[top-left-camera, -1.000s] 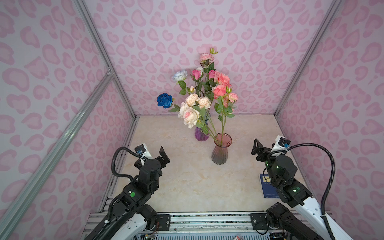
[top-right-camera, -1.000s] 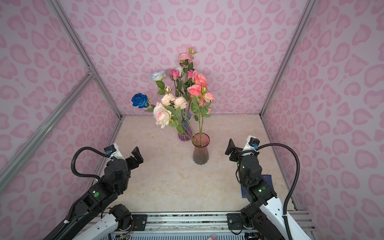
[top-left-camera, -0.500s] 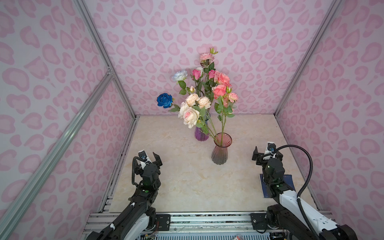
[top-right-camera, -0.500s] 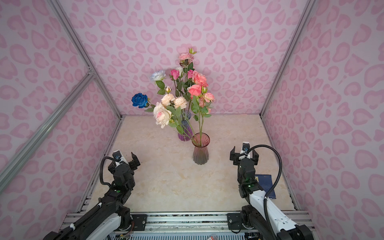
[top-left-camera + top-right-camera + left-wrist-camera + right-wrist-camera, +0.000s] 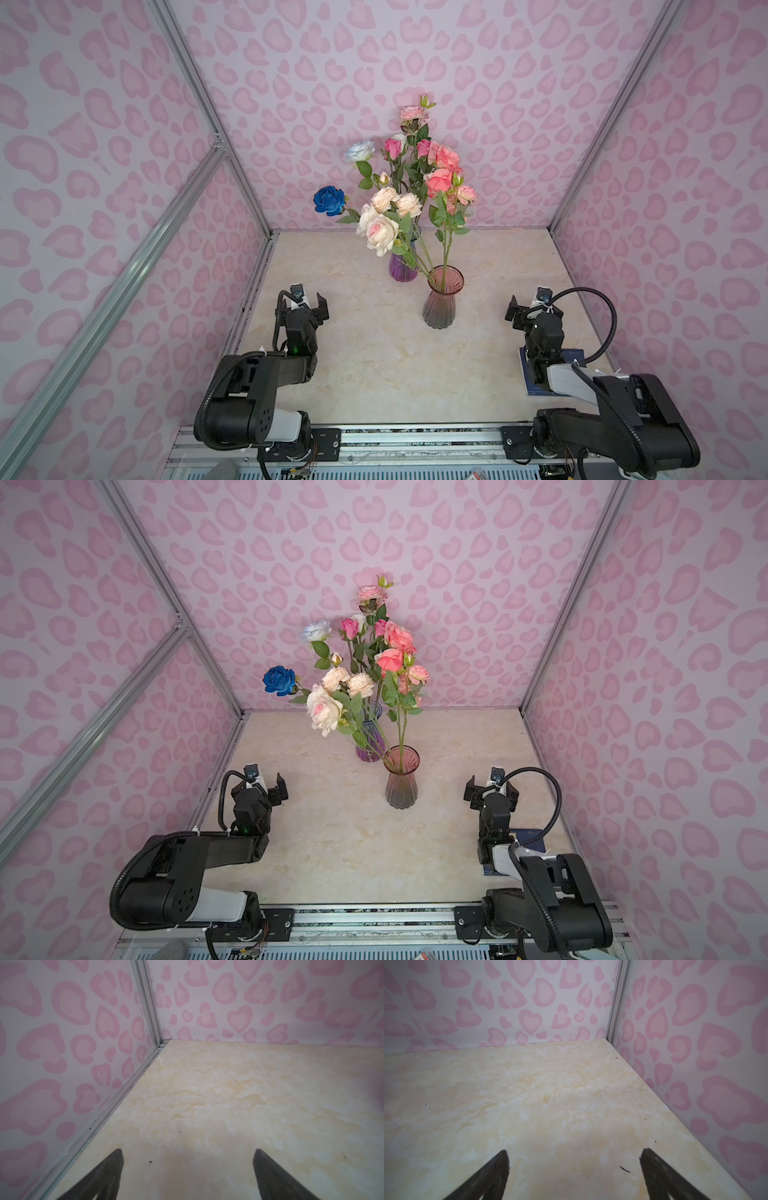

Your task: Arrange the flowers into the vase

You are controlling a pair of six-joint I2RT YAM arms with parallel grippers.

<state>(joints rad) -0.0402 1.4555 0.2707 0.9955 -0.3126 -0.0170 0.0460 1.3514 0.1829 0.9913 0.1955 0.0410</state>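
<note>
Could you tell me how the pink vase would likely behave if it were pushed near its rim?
The pink vase looks like ribbed glass: probably slippery and breakable. Long flowers stand far above its mouth, so it seems top-heavy and a high push may tip it.

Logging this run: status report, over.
Left gripper open, empty. Right gripper open, empty. Flowers upright in purple vase and pink vase. Path to vases unobstructed.

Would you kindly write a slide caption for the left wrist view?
Open left end effector above the marble-look tabletop, facing the corner of pink-patterned walls.
</note>
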